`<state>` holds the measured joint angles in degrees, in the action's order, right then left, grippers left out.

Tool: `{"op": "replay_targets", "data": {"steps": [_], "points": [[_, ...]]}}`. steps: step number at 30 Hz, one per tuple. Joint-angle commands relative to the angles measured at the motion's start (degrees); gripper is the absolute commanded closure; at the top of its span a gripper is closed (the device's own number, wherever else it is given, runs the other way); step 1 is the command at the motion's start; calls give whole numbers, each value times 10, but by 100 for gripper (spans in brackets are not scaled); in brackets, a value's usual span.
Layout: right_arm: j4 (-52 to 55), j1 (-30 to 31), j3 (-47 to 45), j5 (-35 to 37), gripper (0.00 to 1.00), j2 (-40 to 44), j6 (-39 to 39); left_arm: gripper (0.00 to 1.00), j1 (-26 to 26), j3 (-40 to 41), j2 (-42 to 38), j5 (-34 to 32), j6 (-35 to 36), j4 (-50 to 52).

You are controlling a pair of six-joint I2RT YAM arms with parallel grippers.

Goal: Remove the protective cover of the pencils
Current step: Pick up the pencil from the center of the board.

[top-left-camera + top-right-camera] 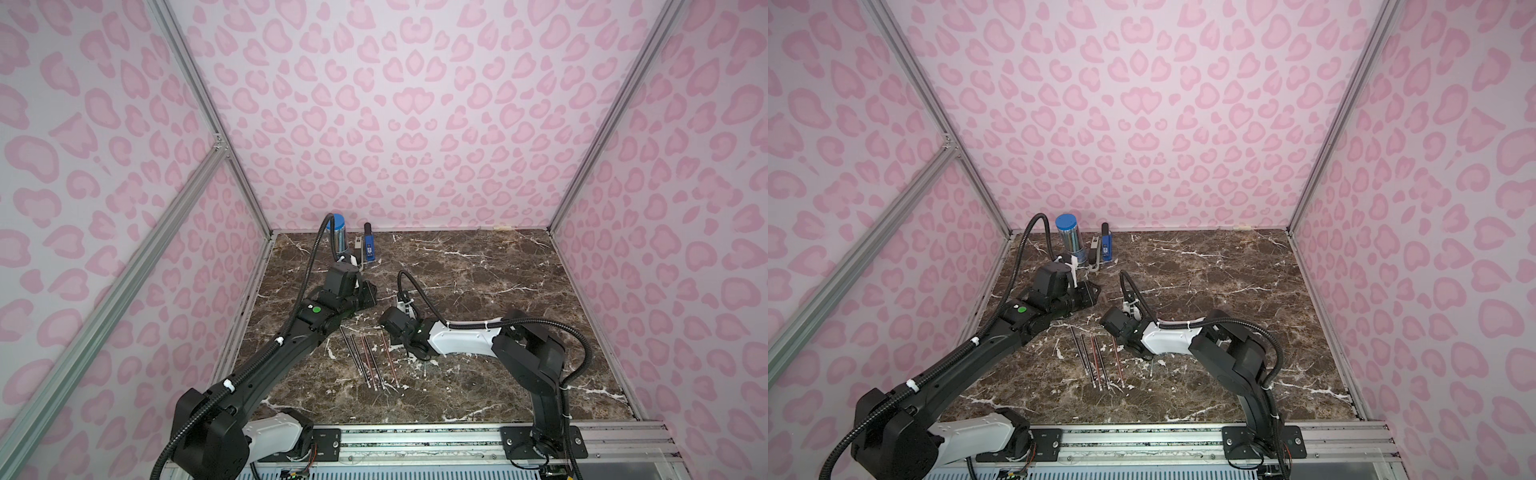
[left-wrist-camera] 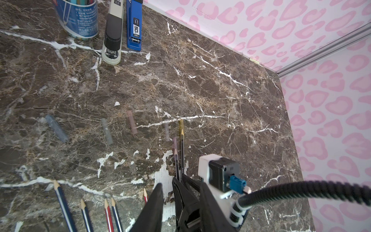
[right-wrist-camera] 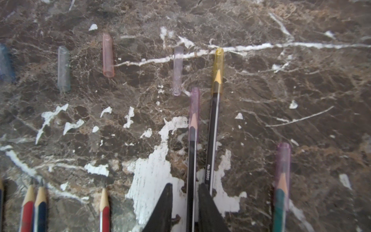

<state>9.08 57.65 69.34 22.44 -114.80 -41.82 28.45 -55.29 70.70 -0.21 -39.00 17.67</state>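
Brown marble with white veins makes the worktop (image 1: pixel 498 291). On it, left of the middle and toward the front edge, the pencils (image 2: pixel 63 204) lie side by side with their points to the far edge. My right hand (image 3: pixel 185 184) is only a little open. Its two fingers stand on both sides of a dark pencil (image 3: pixel 190 170), and a thin strip of worktop shows between one finger and the shaft, so it does not clamp it. This pencil wears a purple cap (image 3: pixel 194 104). Just beside it a black pencil (image 3: pixel 213 140) has a yellow cap (image 3: pixel 218 60), and nearer the right edge a green pencil (image 3: pixel 280 206) has a second purple cap (image 3: pixel 283 158). Toward the left edge lie bare pencils (image 3: pixel 27 209), red and blue, and beyond their points are loose caps (image 3: pixel 108 55): blue, grey, pink, clear. My left hand (image 2: pixel 167 181) hangs close beside the right one, slightly open, holding nothing. A clear tube (image 1: pixel 343 241), a stapler (image 2: pixel 111 36) and a blue box (image 2: pixel 134 26) are in the far left corner.
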Motion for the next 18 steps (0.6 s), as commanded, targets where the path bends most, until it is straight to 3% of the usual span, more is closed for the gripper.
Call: {"op": "replay_targets", "data": {"steps": [1,18], "points": [[9,0,4,1,74,-11,2,67,-2,2,-4,-1,5,-3],[20,-1,3,-13,85,-43,-18,66,-4,3,-11,0,3,-4]]}}
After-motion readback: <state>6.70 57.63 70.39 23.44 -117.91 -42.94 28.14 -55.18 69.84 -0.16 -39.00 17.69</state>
